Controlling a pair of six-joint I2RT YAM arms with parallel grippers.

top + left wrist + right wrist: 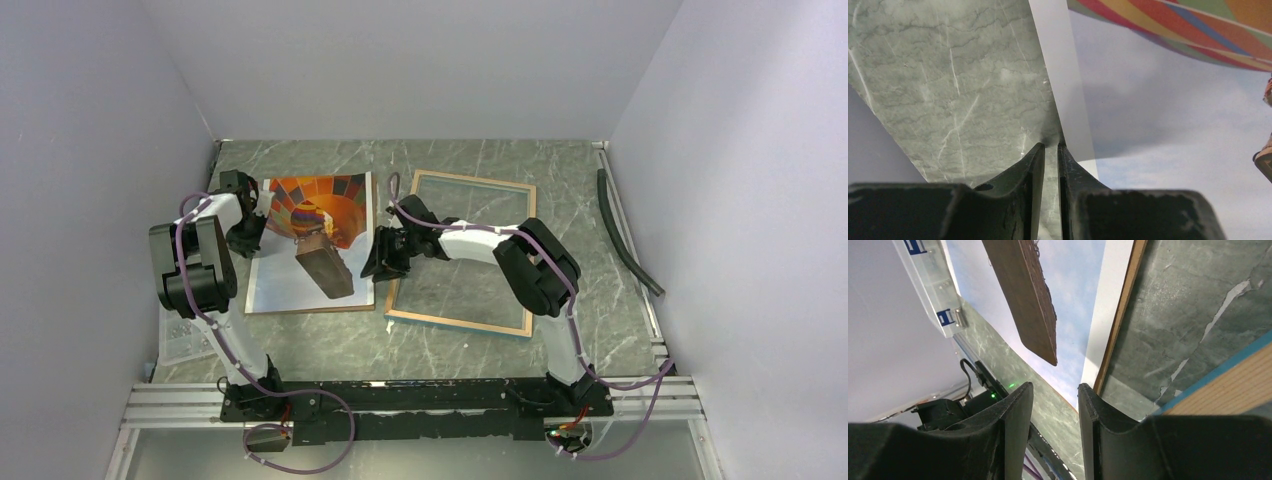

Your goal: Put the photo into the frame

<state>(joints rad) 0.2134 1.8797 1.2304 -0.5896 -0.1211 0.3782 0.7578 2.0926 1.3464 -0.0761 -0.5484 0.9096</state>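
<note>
The photo (300,285), an orange-red balloon print with a dark basket, lies face up at the left middle of the table. The frame (520,262) lies to its right, back side up, with wood edges around the glass. My left gripper (256,226) is at the photo's left edge. In the left wrist view its jaws stand a narrow slit apart (1049,148), tips at the photo's white border (1068,100), with only table showing between them. My right gripper (378,256) sits between the photo and the frame, open and empty (1055,390). The frame's blue rim (1228,362) shows beside it.
A brown hardboard panel (1120,315) lies under the photo, its edge showing along the right and near sides (310,311). A clear plastic box lies at the left wall. A black hose (625,235) runs along the right rail. Grey walls enclose three sides.
</note>
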